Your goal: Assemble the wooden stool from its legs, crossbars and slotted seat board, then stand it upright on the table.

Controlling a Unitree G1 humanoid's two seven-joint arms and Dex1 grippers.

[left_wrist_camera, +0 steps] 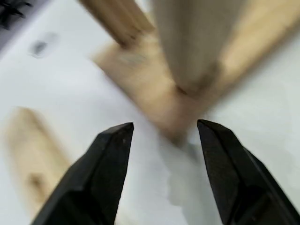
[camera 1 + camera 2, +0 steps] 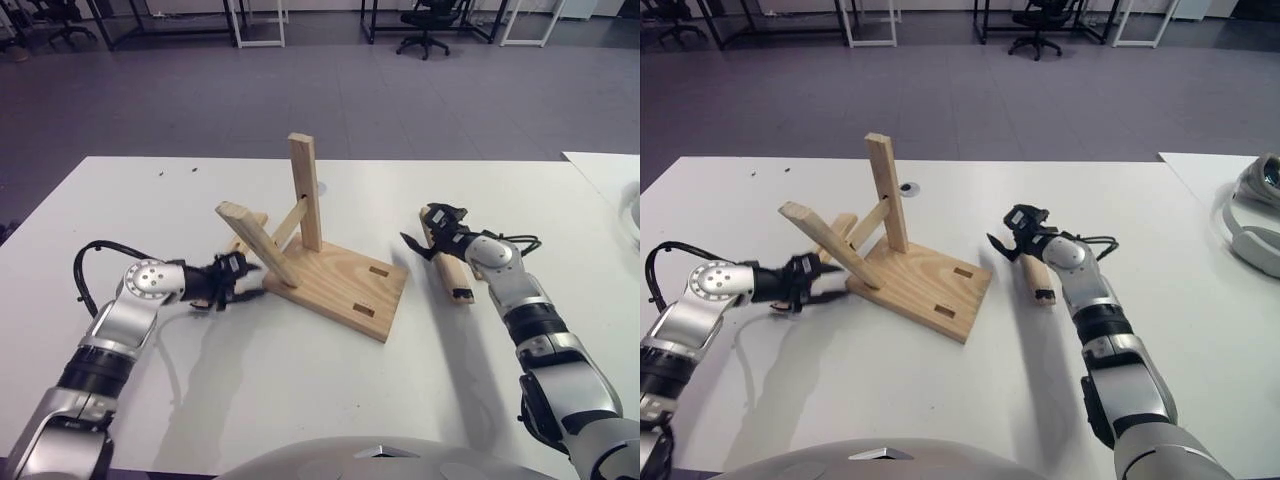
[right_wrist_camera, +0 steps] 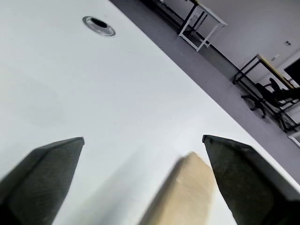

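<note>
Half-built wooden stool, seat down, on a white table [image 2: 200, 400] between two open robot grippers.

The slotted seat board [image 2: 340, 285] lies flat mid-table. One leg [image 2: 305, 190] stands upright in it, a second leg [image 2: 258, 240] leans toward the robot's left, and a crossbar [image 2: 288, 225] slants between them. The left gripper [image 2: 252, 282], fingers spread and holding nothing, sits just beside the leaning leg's foot. The right gripper [image 2: 425, 235], also spread wide, is over the far end of a loose leg [image 2: 452, 275] lying right of the board.

Grey floor [image 2: 400, 100], office chair [image 2: 427, 25], metal-framed tables [image 2: 255, 25] behind.
</note>
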